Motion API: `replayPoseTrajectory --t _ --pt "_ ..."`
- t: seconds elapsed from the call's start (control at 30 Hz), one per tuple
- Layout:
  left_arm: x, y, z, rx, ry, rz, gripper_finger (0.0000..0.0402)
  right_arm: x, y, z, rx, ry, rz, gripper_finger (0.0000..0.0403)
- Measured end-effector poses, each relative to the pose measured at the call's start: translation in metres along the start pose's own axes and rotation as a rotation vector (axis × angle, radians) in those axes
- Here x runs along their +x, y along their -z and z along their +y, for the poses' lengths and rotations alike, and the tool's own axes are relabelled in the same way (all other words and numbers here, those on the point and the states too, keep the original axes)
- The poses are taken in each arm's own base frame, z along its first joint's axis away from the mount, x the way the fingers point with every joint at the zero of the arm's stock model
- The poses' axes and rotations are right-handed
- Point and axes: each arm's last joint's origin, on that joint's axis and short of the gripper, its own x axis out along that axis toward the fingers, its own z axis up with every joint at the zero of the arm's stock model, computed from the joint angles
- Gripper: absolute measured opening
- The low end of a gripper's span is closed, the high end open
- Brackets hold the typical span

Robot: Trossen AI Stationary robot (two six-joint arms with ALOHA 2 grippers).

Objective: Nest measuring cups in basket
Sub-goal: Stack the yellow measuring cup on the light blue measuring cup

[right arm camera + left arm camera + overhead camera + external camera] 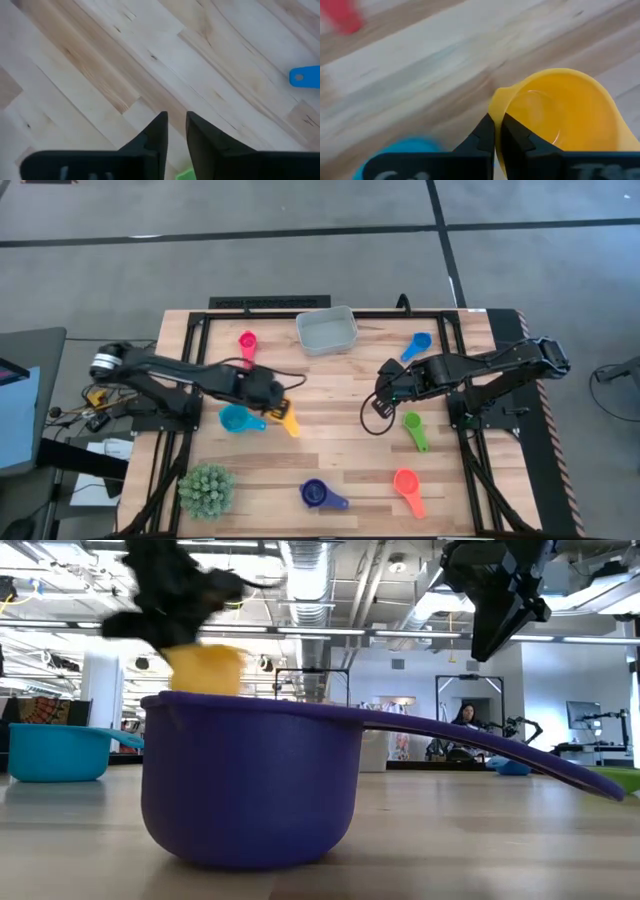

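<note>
My left gripper (272, 398) is shut on the yellow measuring cup (560, 120), left of the table's middle. The cup's handle (290, 423) pokes out toward the near edge. The light blue cup (235, 418) sits on the table just left of it. The red cup (247, 342) and the pale basket (327, 330) stand toward the far edge. My right gripper (385, 387) hovers right of the middle, holding nothing, its fingers (161, 127) a narrow gap apart. The blue cup (417, 345), green cup (415, 430), orange cup (407, 488) and dark blue cup (320, 495) lie on the table. My left gripper pinches the yellow cup's rim (496, 107), one finger (517, 137) inside the bowl and the other outside. The fingers come from above, slanting down. In the low view the cup (205, 668) looks lifted off the table, bowl opening upward.
A spiky green ball-shaped plant (207, 488) stands at the near left corner. A black frame (270, 303) runs round the tabletop. Bare wood lies between the two grippers and in front of the basket. In the low view a person (465, 718) sits far behind the table.
</note>
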Motion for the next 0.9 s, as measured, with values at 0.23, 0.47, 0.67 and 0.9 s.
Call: replayPoseTrajectory --t 0.23,0.47,0.67,0.9 --pt "-0.061 0.035 0.045 -0.083 -0.093 0.036 0.0001 0.0 0.0 0.0 0.002 -0.004 -0.001 0.0066" --pt "-0.052 0.06 0.076 -0.325 -0.182 -0.068 0.0001 0.003 -0.007 0.001 0.029 -0.026 -0.03 0.0059" --pt "-0.033 0.078 0.079 -0.384 -0.218 -0.057 0.0 0.004 -0.011 -0.002 0.045 -0.025 -0.038 0.0058" --pt "-0.015 0.088 0.084 -0.372 -0.26 -0.036 0.0006 0.004 -0.012 -0.002 0.051 -0.024 -0.038 0.0058"
